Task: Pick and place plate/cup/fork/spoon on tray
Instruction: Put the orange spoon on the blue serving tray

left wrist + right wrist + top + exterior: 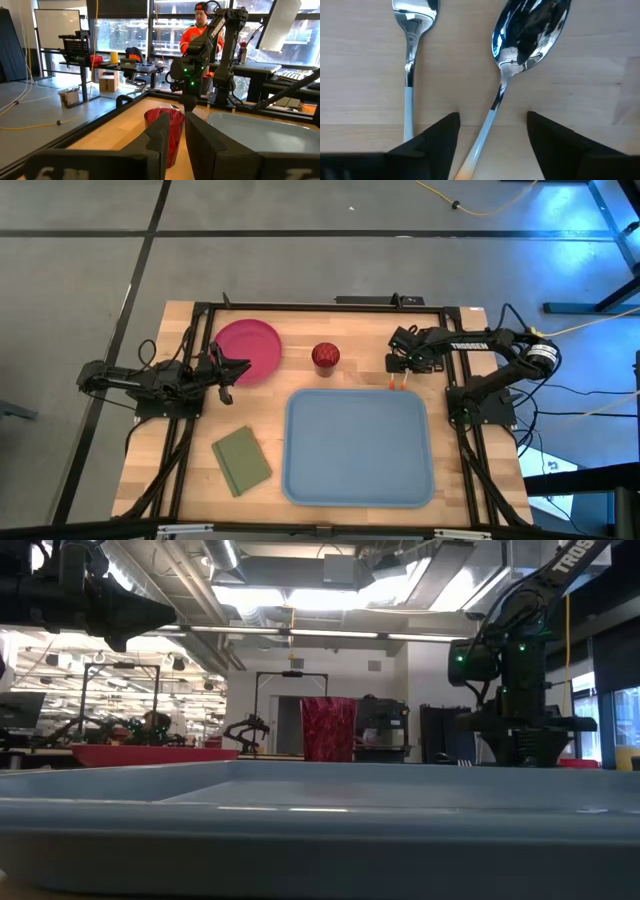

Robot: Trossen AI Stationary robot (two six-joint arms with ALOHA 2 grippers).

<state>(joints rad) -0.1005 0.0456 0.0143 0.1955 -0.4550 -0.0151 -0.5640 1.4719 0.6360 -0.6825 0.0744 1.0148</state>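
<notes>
Right pincer (490, 145) is held open astride the spoon (520, 55) handle beside the fork (411, 50), ready for gripping.

Silver spoon (520, 45) and fork (411, 45) lie side by side beyond the empty light-blue tray (360, 448).

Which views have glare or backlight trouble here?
Right wrist view: bright reflections on the spoon bowl and fork. Low view: ceiling lights blow out, arms silhouetted, the cup stays readable. High view: blue glare at the floor's corner; the tray evenly lit.
</notes>
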